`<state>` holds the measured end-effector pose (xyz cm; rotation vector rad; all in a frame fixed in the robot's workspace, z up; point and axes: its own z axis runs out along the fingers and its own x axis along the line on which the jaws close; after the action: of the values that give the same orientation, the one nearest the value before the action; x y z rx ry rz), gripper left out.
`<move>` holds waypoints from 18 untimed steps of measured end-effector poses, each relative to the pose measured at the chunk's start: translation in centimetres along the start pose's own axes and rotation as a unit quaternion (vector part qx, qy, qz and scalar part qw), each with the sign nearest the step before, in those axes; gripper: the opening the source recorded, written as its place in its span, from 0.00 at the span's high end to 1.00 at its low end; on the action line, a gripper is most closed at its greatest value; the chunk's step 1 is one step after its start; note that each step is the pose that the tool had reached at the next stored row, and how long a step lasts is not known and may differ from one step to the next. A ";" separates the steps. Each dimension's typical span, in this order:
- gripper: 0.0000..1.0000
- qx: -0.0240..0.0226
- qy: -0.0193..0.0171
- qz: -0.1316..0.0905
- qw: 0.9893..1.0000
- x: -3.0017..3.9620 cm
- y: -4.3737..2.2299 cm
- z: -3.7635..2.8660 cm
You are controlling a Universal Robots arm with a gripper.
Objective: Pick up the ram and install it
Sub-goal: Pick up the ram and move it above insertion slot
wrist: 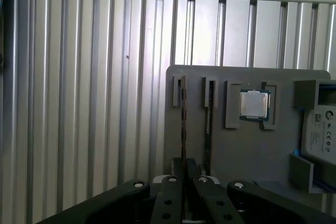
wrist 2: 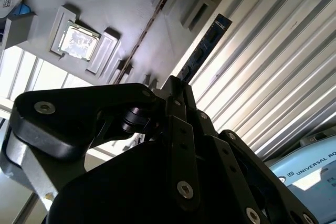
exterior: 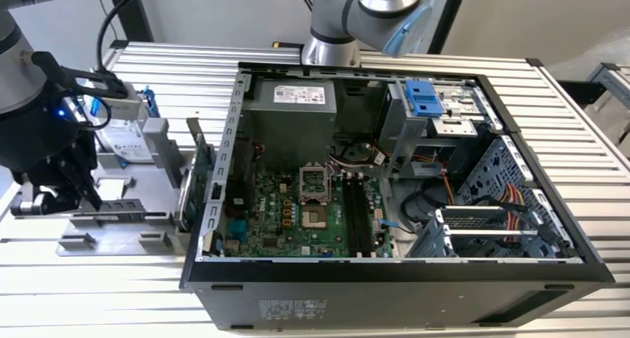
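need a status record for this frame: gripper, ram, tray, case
gripper: fingers shut on ram
ram: edge-on at the tray; whether it is clear of its slot, cannot tell
spare stick: in its tray slot
other tray items: cpu, hard drive
case: open, to the exterior view's right of the tray; ram not yet in it

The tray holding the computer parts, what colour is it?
Plain grey. The parts tray shows best in the first wrist view.
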<state>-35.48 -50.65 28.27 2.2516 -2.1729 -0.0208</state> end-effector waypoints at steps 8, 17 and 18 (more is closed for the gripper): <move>1.00 0.000 0.000 0.000 1.000 0.00 0.00 -0.57; 1.00 0.000 0.000 0.000 1.000 0.00 0.01 -1.11; 1.00 0.000 0.000 0.000 1.000 0.00 0.01 -1.17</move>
<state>-35.47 -50.65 29.44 2.2515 -2.1730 -0.0208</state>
